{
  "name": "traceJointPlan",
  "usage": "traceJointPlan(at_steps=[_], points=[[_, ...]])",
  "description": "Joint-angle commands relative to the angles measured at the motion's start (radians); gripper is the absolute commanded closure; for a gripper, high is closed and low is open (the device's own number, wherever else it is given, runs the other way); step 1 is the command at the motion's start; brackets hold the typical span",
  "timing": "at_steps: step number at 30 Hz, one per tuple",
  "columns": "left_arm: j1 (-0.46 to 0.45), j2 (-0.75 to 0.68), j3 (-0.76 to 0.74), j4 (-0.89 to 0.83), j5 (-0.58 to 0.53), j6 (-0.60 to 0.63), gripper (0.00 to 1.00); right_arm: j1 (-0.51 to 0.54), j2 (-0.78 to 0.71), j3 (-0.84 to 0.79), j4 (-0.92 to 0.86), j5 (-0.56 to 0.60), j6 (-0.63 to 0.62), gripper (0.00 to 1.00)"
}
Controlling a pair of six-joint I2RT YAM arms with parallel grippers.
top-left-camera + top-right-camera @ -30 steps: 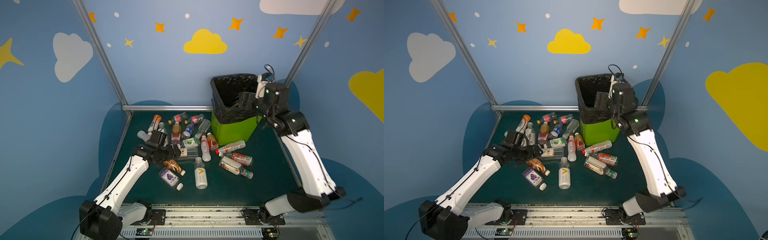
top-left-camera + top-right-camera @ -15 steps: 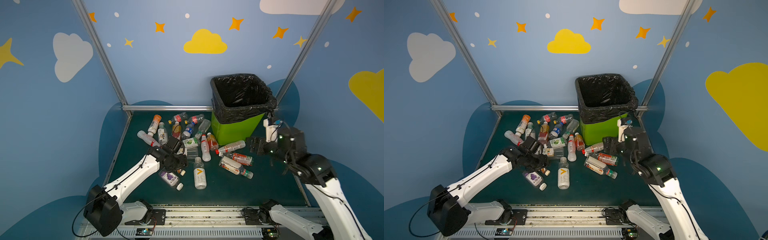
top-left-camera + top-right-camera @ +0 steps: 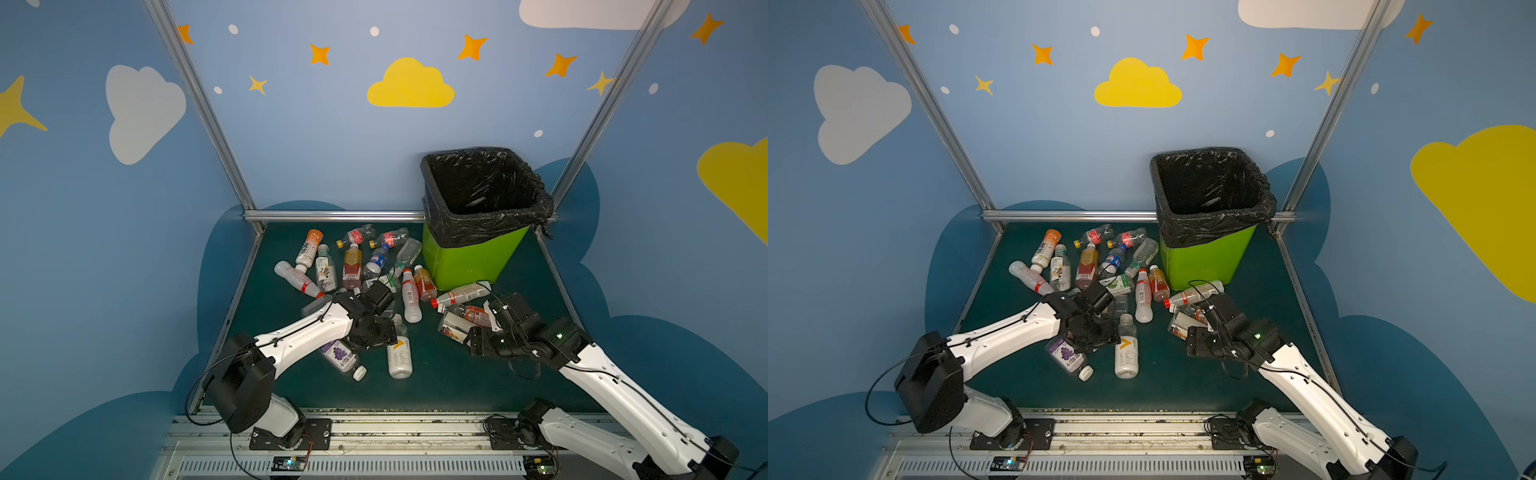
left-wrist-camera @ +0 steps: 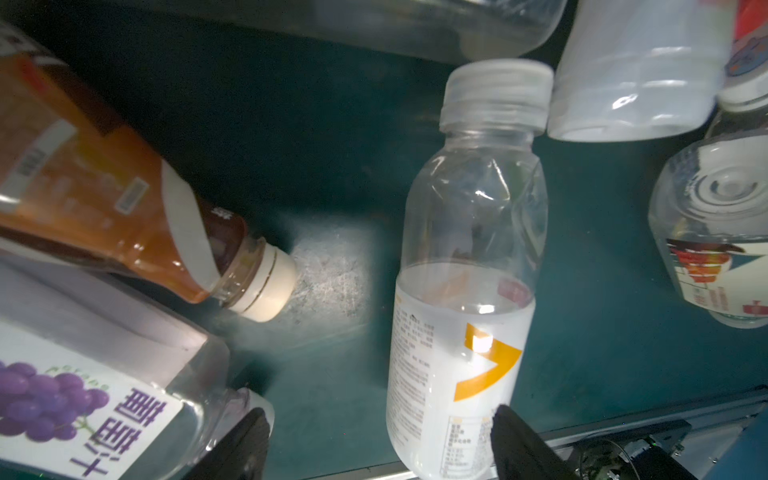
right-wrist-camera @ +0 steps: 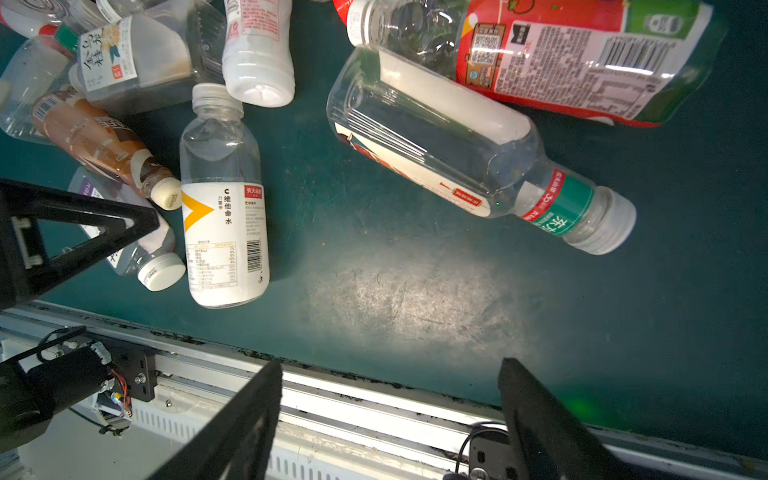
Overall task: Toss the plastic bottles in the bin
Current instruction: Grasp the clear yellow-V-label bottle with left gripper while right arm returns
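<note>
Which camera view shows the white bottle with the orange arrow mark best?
The right wrist view: the white bottle lies whole and sharp there, cap to base, with its label and barcode clear. The left wrist view shows it closer, but its base is cut off. In both top views it is small.

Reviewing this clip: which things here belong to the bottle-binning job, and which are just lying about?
Job:
- bottles, scattered on the floor
- bin
- left gripper, open
- right gripper, open

Not the job:
- metal frame
- base rail
- cloud sticker
</note>
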Motion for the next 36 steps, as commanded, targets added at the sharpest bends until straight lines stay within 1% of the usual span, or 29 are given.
traceJointPlan(at_steps=[1,10,12,16,21,23,25,27,32,36], points=[[-0.005,0.042,0.042,0.017,-0.011,0.039,0.15,0.009,-0.005,-0.009,0.037,-0.02,0.02,0.17],[-0.035,0.194,0.122,0.091,0.016,0.114,0.14,0.008,0.023,-0.007,0.06,-0.041,-0.002,0.17],[-0.043,0.232,0.141,0.095,0.052,0.12,0.15,0.01,0.027,-0.009,0.07,-0.047,-0.001,0.17],[-0.051,0.291,0.17,0.099,0.072,0.122,0.18,0.009,0.033,-0.011,0.077,-0.053,-0.001,0.17],[-0.053,0.322,0.187,0.1,0.079,0.122,0.22,0.009,0.033,-0.009,0.072,-0.052,-0.007,0.16],[-0.054,0.331,0.19,0.099,0.083,0.122,0.27,0.008,0.031,-0.009,0.071,-0.046,-0.008,0.16],[-0.054,0.333,0.193,0.092,0.09,0.121,0.35,0.008,0.032,-0.007,0.07,-0.043,-0.009,0.17],[-0.054,0.322,0.201,0.071,0.083,0.12,0.38,0.008,0.031,-0.001,0.069,-0.044,-0.011,0.17],[-0.046,0.251,0.219,-0.001,0.037,0.118,0.38,0.008,0.029,0.007,0.069,-0.042,-0.018,0.16],[-0.005,0.168,0.213,-0.041,0.03,0.102,0.38,0.006,0.035,0.005,0.077,-0.044,-0.023,0.17]])
